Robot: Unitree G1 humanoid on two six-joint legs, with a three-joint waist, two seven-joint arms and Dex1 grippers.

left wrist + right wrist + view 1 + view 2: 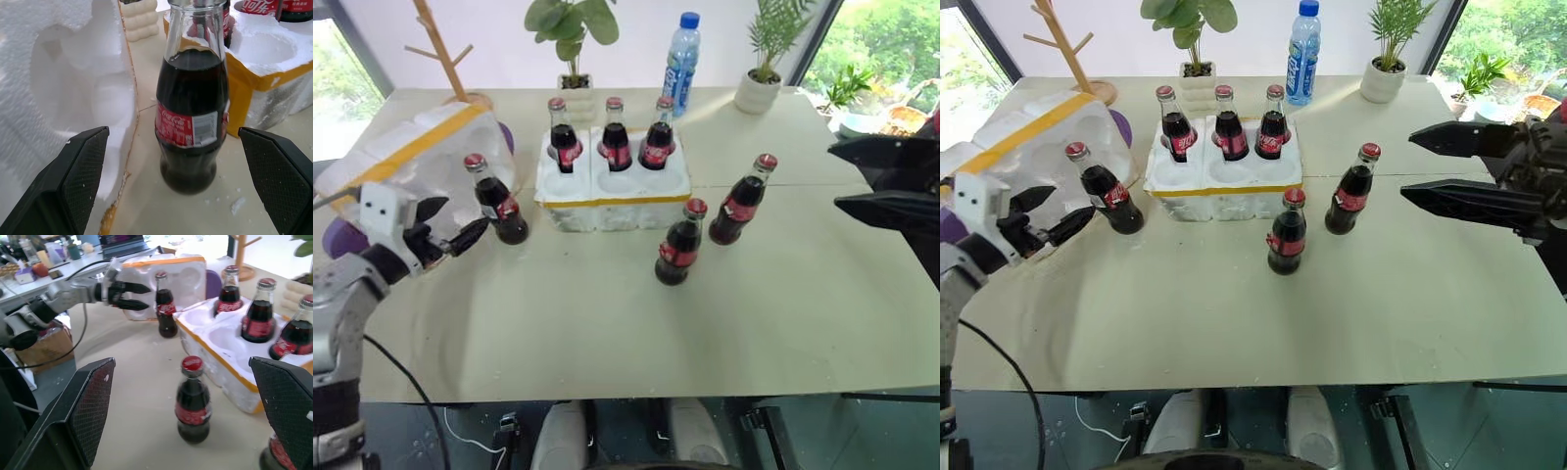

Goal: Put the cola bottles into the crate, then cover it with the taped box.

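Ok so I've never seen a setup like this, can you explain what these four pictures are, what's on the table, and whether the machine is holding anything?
It is a two-armed robot. Two pictures come from cameras in its head, looking down over a table; the other two come from a camera on each wrist, looking along black fingers. On the table stands a white foam crate with three cola bottles in its back wells. Three more bottles stand loose: one on the left, two on the right. A big taped box lies at the left; a water bottle and potted plants stand behind. The left gripper is open, right at the left bottle. The right gripper is open too. Nothing is held.
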